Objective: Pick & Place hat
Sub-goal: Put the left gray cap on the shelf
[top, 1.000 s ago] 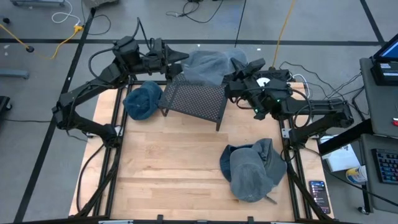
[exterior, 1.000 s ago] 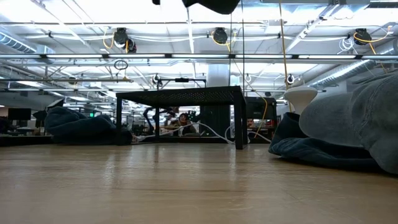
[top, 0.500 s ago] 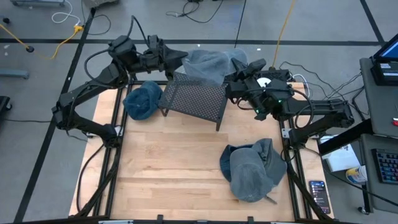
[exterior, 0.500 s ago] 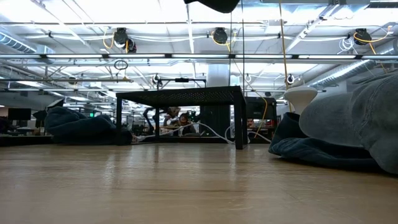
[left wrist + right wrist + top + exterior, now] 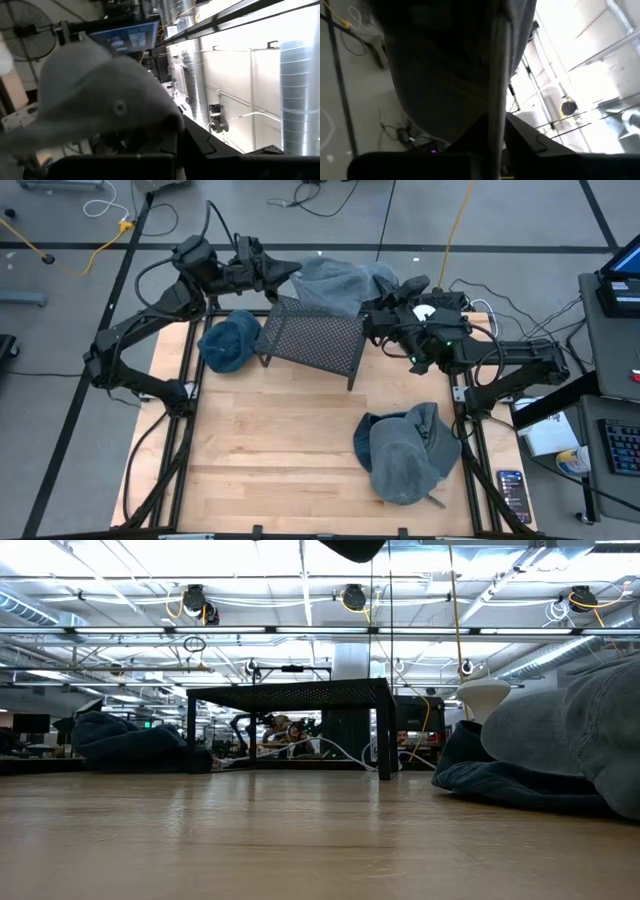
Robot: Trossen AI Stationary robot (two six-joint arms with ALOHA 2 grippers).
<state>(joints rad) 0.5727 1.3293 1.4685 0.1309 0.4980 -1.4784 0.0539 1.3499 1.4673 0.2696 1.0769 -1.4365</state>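
Hat (image 5: 340, 284) position: lifted above the far edge of the mesh stand (image 5: 312, 340), spanned between both arms. Left gripper (image 5: 290, 271) — fingers pressed together on the hat's left edge. Right gripper (image 5: 378, 292) — pinching the hat's right brim; the right wrist view shows fabric between its fingers.

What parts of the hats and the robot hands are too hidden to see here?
- Low view: both grippers cut off by the top edge.
- High view: the grey hat covers the back edge of the black mesh stand.
- Right wrist view: the hat's brim hides the right gripper's fingertips.
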